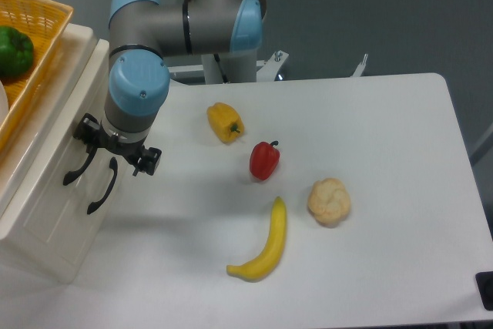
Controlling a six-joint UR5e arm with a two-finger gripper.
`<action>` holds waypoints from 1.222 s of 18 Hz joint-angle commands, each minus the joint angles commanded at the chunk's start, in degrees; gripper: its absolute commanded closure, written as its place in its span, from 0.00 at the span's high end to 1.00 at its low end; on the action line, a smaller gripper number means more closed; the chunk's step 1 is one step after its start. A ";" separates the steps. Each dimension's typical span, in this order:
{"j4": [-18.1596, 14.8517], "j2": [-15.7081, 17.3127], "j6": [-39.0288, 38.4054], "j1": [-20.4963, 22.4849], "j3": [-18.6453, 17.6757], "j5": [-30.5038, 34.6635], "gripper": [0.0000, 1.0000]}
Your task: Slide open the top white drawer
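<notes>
Claw (115,149) at top white drawer (58,125) front, by black handle (78,165) (finger spacing: cannot tell).

The arm (166,25) is built of thick silver-grey cylindrical segments, its joints closed by rounded light-blue caps. A shiny metal tube rises at the far end. The small black gripper (115,148) has angular fingers and dark fittings.

The cream-white glossy cabinet (54,182) stands at the table's left end, with a yellow curved banana (264,244) lying well right of it, behind which sits a small red bell pepper (264,159).
</notes>
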 joint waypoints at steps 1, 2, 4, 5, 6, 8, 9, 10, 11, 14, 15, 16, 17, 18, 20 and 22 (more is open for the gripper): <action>0.00 -0.09 0.00 0.00 0.26 0.00 1.00; 0.00 -0.09 0.00 0.00 0.35 0.00 1.00; 0.00 -0.18 -0.09 0.00 0.35 0.00 1.00; 0.00 -0.26 0.00 0.00 0.35 0.00 1.00; 0.00 -0.26 -0.09 0.00 0.35 0.09 1.00; 0.09 -0.35 0.00 0.17 0.35 0.09 1.00; 0.09 -0.35 -0.09 0.26 0.35 0.09 1.00; 0.09 -0.35 -0.09 0.26 0.35 0.09 1.00; 0.00 -0.35 0.00 0.35 0.35 0.09 1.00; 0.09 -0.44 0.00 0.62 0.61 0.09 1.00; 0.00 -0.70 0.00 0.70 0.79 0.09 1.00; 0.00 -0.88 0.00 0.70 1.14 0.09 1.00; -0.09 -1.05 0.00 0.70 1.32 0.09 1.00; -0.09 -1.05 -0.09 0.70 1.32 0.09 1.00; -0.09 -1.05 0.00 0.88 1.32 0.09 1.00; -0.09 -1.14 -0.09 1.14 1.32 0.09 1.00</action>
